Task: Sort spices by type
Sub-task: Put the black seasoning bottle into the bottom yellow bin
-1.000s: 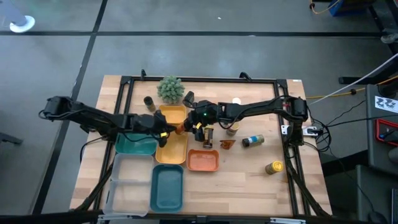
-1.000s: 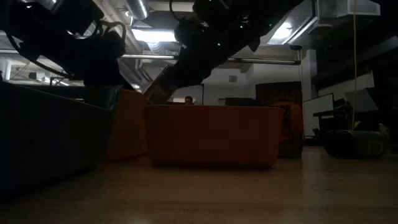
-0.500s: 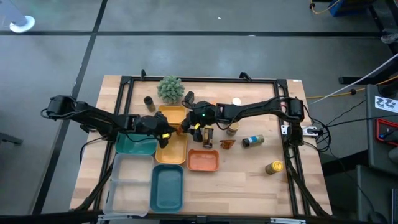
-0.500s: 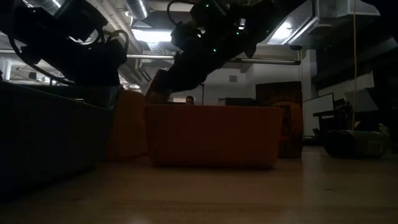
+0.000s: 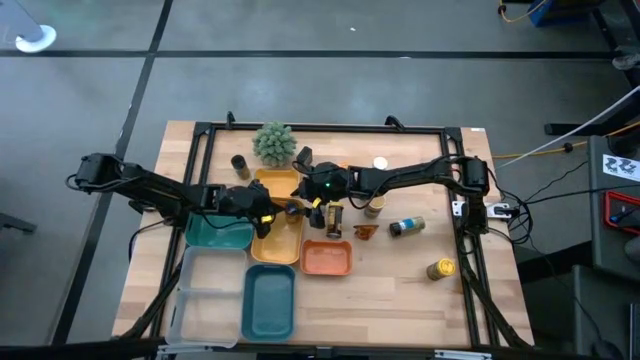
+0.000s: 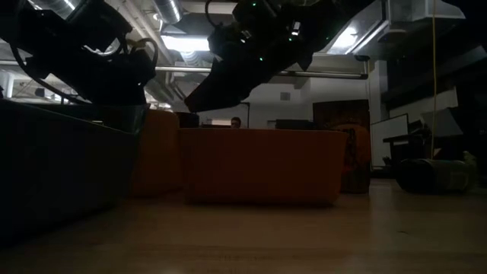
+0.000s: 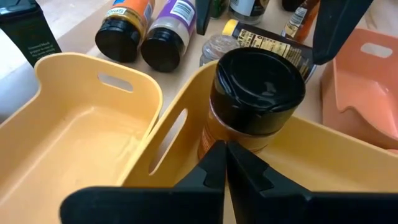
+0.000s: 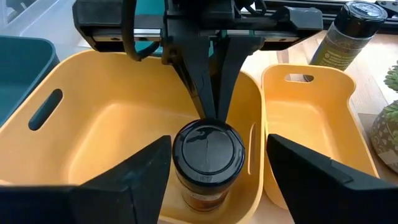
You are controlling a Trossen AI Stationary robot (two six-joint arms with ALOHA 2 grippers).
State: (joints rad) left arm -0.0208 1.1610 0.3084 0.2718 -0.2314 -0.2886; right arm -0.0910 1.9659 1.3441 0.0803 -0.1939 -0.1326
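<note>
A spice jar (image 8: pixel 208 158) with a black cap and orange contents stands upright in the larger yellow tray (image 8: pixel 112 118), close to the slotted wall (image 7: pixel 171 134) it shares a side with the smaller yellow tray (image 8: pixel 311 118). My right gripper (image 5: pixel 303 207) is open. Its fingers (image 8: pixel 134 177) stand on either side of the jar without touching it. My left gripper (image 5: pixel 268 211) is shut and points at the jar (image 7: pixel 255 99) from the table's left, its tips low at the jar's side. My left gripper's shut fingertips (image 7: pixel 219 149) reach the lower part of the jar's side, coming slanting down from the table's left. I cannot tell whether they touch it.
Other spices lie and stand right of the trays: two lying jars (image 7: pixel 143 34), a black box (image 5: pixel 335 218), a brown packet (image 5: pixel 365 231), a lying bottle (image 5: pixel 407 226), a yellow-capped jar (image 5: pixel 441 268). An orange tray (image 5: pixel 326 258), teal trays (image 5: pixel 270 300) and a green plant (image 5: pixel 273 143) stand around.
My right gripper has released the black-capped jar into the larger yellow tray and opened its fingers. The jar, tilted in the fingers before, now stands upright on the tray floor. My left gripper has stayed shut beside it.
</note>
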